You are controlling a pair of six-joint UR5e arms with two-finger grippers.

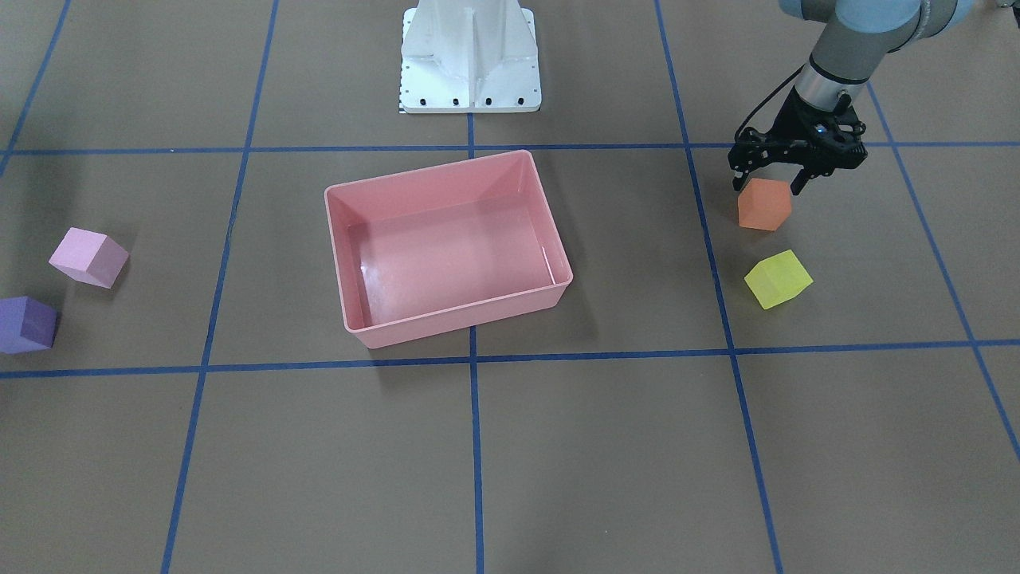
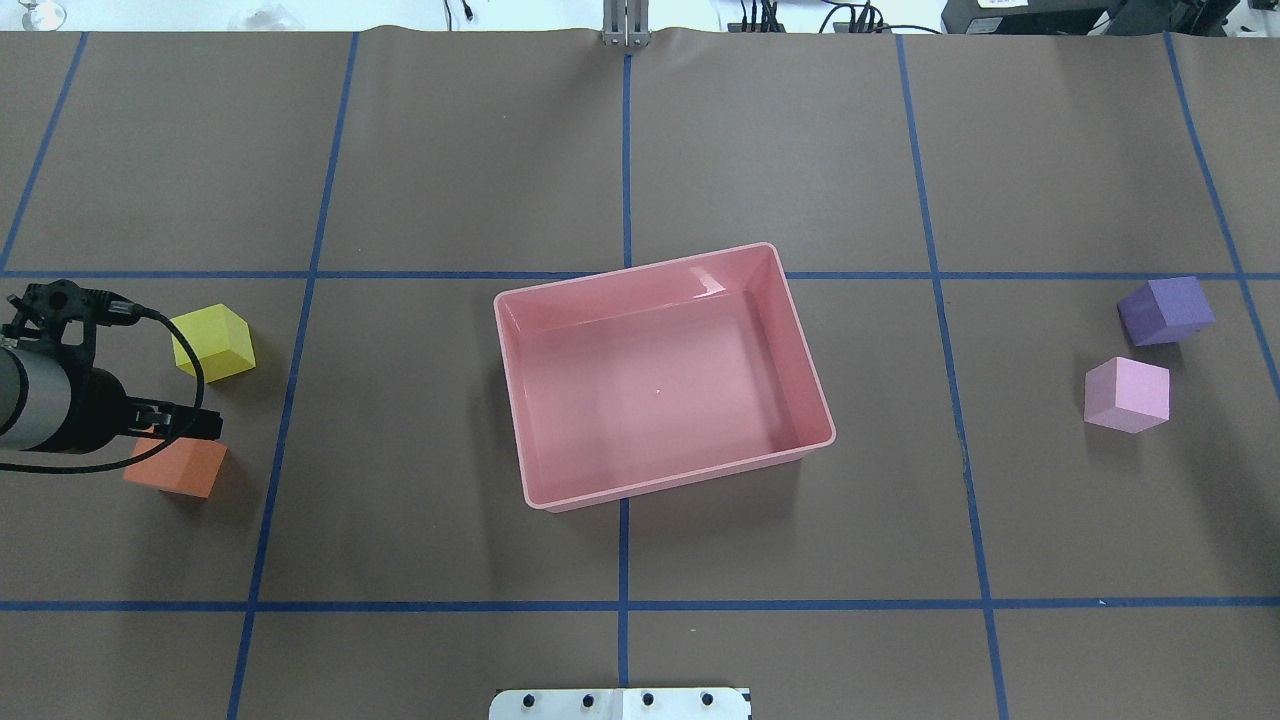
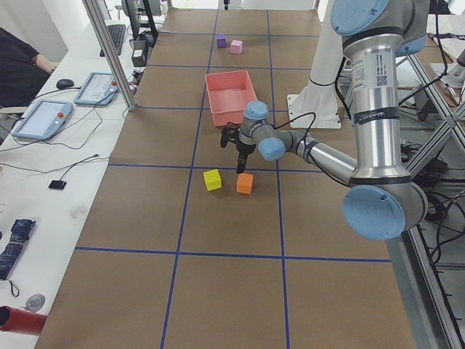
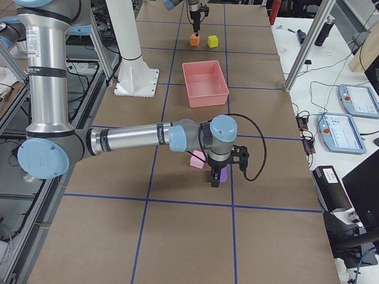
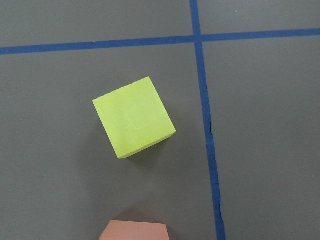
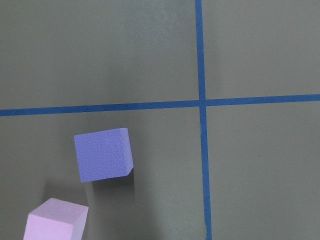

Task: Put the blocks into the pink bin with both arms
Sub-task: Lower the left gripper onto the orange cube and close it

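Pink bin [image 1: 462, 317] sits at the centre of the front-facing view on a brown table [image 2: 450, 150] crossed by blue tape lines [image 2: 627, 150], turned slightly askew to them; all four blocks lie on the table outside it.

The left arm [image 1: 837, 56] comes in at the upper right of that view and slants down; the right arm [image 4: 130, 137] shows only in the right side view, stretched low across the middle of that frame.

The orange block [image 1: 763, 207] lies at the right of the front-facing view; the yellow block [image 1: 778, 279] is just below it, apart from it. The light pink block [image 1: 88, 257] and the purple block [image 1: 25, 324] lie near each other at the left edge.

The left gripper [image 1: 766, 185] has its fingers spread wide, one tip at each upper corner of the orange block; whether they touch it I cannot tell. The right gripper [image 4: 218, 177] hangs over the purple block and hides most of it; I cannot tell how its fingers stand.
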